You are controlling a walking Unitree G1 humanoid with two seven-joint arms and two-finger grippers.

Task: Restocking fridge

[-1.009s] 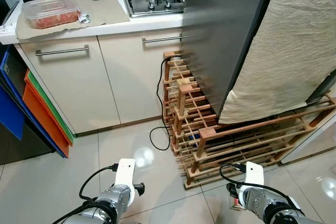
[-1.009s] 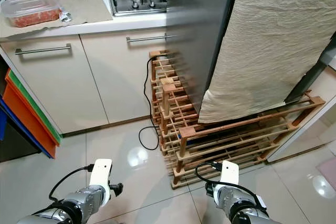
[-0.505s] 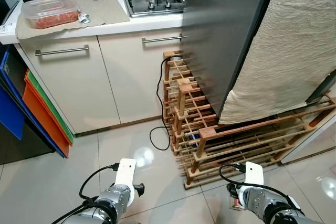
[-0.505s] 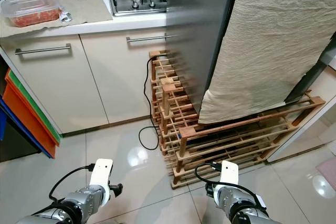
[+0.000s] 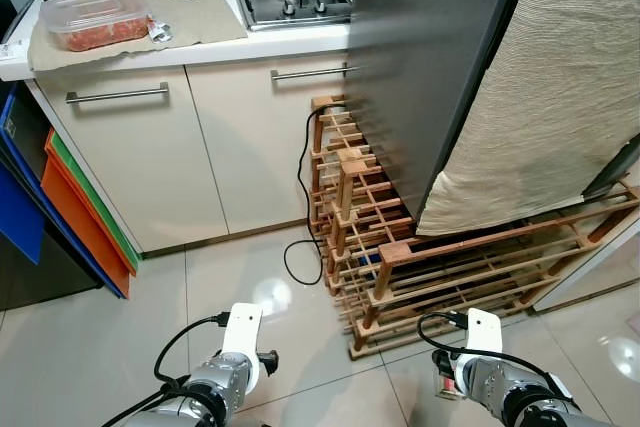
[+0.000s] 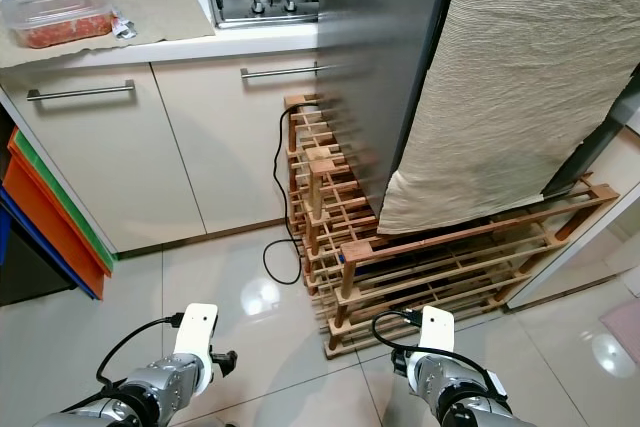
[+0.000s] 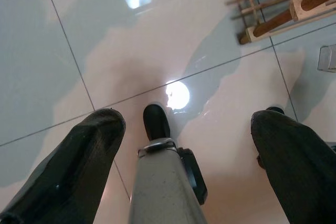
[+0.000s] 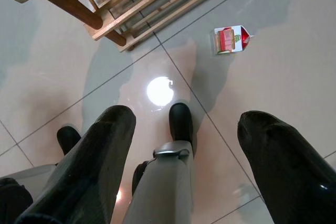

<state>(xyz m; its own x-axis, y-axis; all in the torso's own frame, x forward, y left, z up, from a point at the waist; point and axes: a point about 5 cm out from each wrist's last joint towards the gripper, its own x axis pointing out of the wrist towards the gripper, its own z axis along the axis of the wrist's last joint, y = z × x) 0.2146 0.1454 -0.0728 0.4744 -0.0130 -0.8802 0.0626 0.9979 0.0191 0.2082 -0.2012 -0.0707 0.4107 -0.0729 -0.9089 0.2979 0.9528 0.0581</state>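
Two wooden racks (image 5: 420, 257) and a draped cloth (image 5: 540, 97) front the fridge (image 5: 420, 47).

My fingers (image 8: 94, 166) are black; the carton (image 8: 230, 39) is red and white, the cloth (image 5: 545, 87) beige-striped.

Left tool (image 7: 186, 145) spread wide over glossy floor tiles (image 7: 79, 35); wooden rack (image 7: 273, 3) nearby.
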